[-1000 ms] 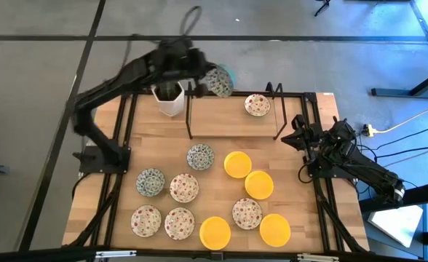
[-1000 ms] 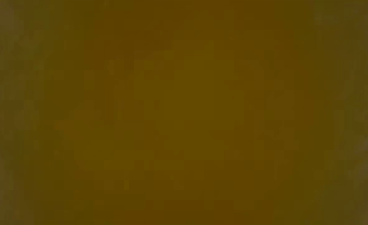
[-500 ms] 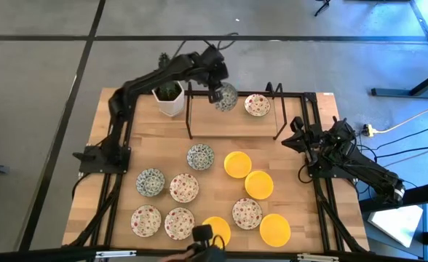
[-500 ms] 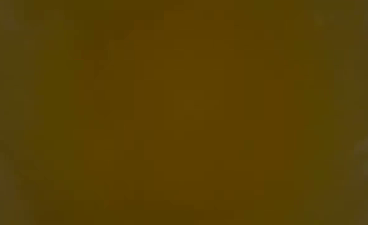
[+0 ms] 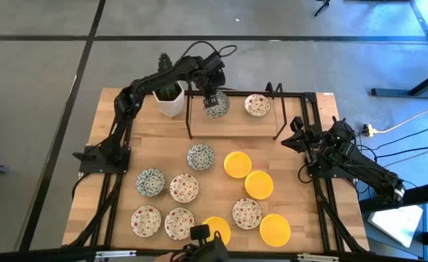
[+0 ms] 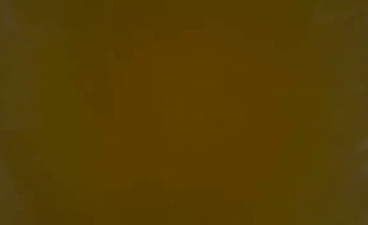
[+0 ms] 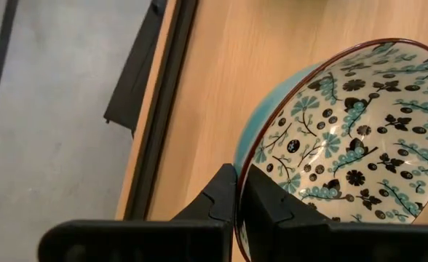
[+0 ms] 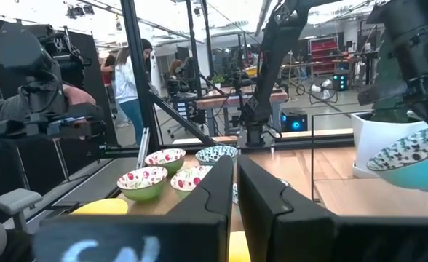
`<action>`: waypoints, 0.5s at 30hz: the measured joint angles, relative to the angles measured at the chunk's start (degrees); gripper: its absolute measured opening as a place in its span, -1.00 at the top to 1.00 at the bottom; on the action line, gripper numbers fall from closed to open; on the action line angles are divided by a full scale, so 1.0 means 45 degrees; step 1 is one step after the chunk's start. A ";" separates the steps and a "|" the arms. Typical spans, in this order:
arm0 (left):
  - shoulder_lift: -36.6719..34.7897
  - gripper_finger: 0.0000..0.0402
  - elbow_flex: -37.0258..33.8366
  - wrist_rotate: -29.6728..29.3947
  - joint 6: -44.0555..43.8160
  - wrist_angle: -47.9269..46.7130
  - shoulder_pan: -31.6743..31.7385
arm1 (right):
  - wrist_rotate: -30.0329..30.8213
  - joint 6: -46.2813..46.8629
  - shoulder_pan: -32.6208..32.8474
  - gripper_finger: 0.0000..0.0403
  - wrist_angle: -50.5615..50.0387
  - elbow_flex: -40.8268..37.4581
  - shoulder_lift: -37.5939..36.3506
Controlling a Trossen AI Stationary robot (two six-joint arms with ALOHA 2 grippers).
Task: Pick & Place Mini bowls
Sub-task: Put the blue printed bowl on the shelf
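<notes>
My left gripper (image 5: 212,97) is at the table's far side, just right of the white cactus pot (image 5: 170,100), shut on a blue-green patterned mini bowl (image 5: 218,106). A red-speckled mini bowl (image 5: 257,105) sits on the table a little to its right. Several more mini bowls rest on the near half: blue-green (image 5: 200,156), red-speckled (image 5: 184,188) and yellow (image 5: 237,164). My right gripper (image 5: 292,131) waits shut and level at the table's right edge, touching nothing. The low view shows only a yellow-brown blur. My left gripper pinches the patterned bowl's rim (image 7: 244,173), one finger (image 7: 268,207) inside the bowl and one finger (image 7: 218,200) on its teal outer wall. The fingers come from above, slanting down. The bowl (image 8: 412,169) hangs tilted, close above the table's far part.
A black frame with thin uprights (image 5: 190,116) stands around the far part of the table. A dark device (image 5: 201,236) reaches over the near edge, partly covering a yellow bowl. People stand beyond the table's left side.
My left gripper has come down from above the cactus pot toward the table, a little toward its near edge, and has tipped to point more steeply down. It is still shut on the patterned bowl. A dark device has appeared at the near edge.
</notes>
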 joint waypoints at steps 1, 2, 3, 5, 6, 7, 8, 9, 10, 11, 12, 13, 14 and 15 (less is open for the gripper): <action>0.0005 0.97 0.0000 0.0000 0.0001 -0.0052 0.0000 | 0.0008 -0.0005 -0.0001 0.88 0.0000 0.0000 -0.0001; 0.0005 0.97 0.0000 0.0011 0.0001 -0.0107 0.0000 | 0.0008 -0.0017 -0.0005 0.88 0.0000 0.0000 0.0000; 0.0005 0.97 0.0000 0.0043 0.0004 -0.0212 -0.0005 | 0.0008 -0.0051 -0.0001 0.88 -0.0015 0.0000 0.0000; 0.0005 0.97 0.0000 0.0279 0.0004 -0.0478 -0.0005 | 0.0014 -0.0048 0.0000 0.88 -0.0063 0.0000 -0.0001; 0.0005 0.97 0.0000 0.0335 0.0025 -0.0611 -0.0006 | 0.0018 -0.0044 0.0000 0.88 -0.0064 0.0000 0.0000; 0.0005 0.97 0.0000 0.0335 0.0101 -0.0722 -0.0010 | 0.0018 -0.0044 -0.0003 0.88 -0.0073 0.0000 -0.0002; 0.0005 0.97 0.0000 0.0340 0.0143 -0.0847 -0.0010 | 0.0018 -0.0044 0.0000 0.88 -0.0078 0.0000 -0.0005; 0.0005 0.97 0.0000 0.0335 0.0152 -0.0957 -0.0010 | 0.0022 -0.0042 -0.0002 0.88 -0.0078 0.0000 -0.0001; 0.0005 0.97 0.0000 0.0326 0.0148 -0.1003 -0.0006 | 0.0023 -0.0036 0.0000 0.88 -0.0083 0.0000 0.0000; 0.0005 0.97 0.0000 0.0325 0.0142 -0.0998 -0.0005 | 0.0023 -0.0034 -0.0001 0.88 -0.0083 0.0000 -0.0001; 0.0005 0.97 0.0000 0.0325 0.0139 -0.0987 -0.0005 | 0.0023 -0.0032 0.0000 0.88 -0.0086 0.0000 0.0000; 0.0005 0.97 0.0000 0.0325 0.0137 -0.0976 -0.0005 | 0.0027 -0.0022 0.0000 0.88 -0.0083 0.0000 0.0000; 0.0020 0.97 0.0000 0.0323 0.0103 -0.0954 -0.0005 | 0.0027 -0.0015 0.0000 0.88 -0.0083 0.0000 0.0000; 0.0076 0.97 0.0000 0.0299 0.0044 -0.0895 -0.0010 | 0.0027 -0.0015 -0.0004 0.88 -0.0083 0.0000 0.0000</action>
